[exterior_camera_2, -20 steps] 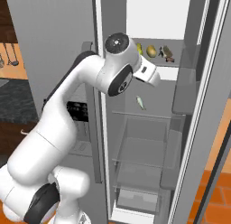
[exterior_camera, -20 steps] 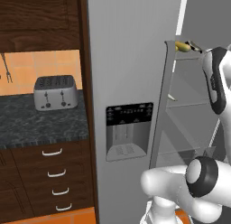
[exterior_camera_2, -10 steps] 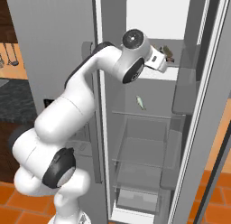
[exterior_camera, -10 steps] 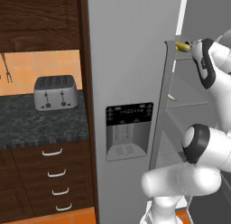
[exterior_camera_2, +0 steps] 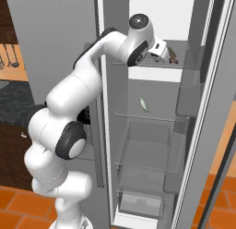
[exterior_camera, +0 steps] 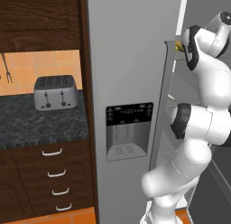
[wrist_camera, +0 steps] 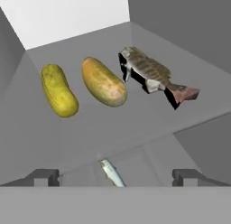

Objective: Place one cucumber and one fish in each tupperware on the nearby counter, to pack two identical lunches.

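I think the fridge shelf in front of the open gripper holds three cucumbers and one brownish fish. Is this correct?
Not quite. The hand view shows two cucumbers, not three, beside the brownish fish on the fridge shelf, with the gripper open in front.

Flat, even rendered light with no glare. The fridge shelf beyond the fingertips is pale grey with no visible shadows beneath the two cucumbers. Edges look soft and blocky; the base views are slightly blurred.
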Robot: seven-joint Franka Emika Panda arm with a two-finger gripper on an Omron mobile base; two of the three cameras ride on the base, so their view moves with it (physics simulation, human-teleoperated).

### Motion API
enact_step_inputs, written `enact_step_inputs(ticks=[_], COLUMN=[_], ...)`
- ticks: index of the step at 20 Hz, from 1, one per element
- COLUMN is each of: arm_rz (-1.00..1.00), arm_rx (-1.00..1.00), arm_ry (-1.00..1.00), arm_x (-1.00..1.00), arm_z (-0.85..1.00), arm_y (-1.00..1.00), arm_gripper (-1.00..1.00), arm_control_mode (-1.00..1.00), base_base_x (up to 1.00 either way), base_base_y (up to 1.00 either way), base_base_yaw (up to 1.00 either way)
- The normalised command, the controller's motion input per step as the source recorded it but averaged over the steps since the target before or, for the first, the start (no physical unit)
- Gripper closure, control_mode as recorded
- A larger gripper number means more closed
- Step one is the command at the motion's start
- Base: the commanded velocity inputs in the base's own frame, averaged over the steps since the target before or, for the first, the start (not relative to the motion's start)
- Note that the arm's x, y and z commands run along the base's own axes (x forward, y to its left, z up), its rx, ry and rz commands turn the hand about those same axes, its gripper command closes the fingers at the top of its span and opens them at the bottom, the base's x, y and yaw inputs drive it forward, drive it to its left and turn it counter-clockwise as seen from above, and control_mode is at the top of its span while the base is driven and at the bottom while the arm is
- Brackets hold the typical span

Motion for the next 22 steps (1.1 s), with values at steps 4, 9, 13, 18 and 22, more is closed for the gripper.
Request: enact_step_inputs(ticks=[4, 9, 13, 18, 22], arm_rz=[0.08, 0.04, 0.01, 0.01, 0.01], arm_rx=[0.04, 0.07, 0.03, 0.0, 0.0], arm_ry=[-0.02, -0.04, -0.03, -0.02, 0.0], arm_x=[0.16, 0.54, 0.67, 0.61, 0.38], arm_z=[-0.24, -0.3, -0.1, -0.01, -0.1], arm_y=[-0.09, -0.08, 0.0, 0.0, -0.02], arm_gripper=[-1.0, -1.0, -1.0, -1.0, 1.0], arm_control_mode=[-1.0, -1.0, -1.0, -1.0, -1.0], base_base_x=[0.0, 0.0, 0.0, 0.0, 0.0], base_base_y=[0.0, 0.0, 0.0, 0.0, 0.0], base_base_yaw=[0.0, 0.0, 0.0, 0.0, 0.0])
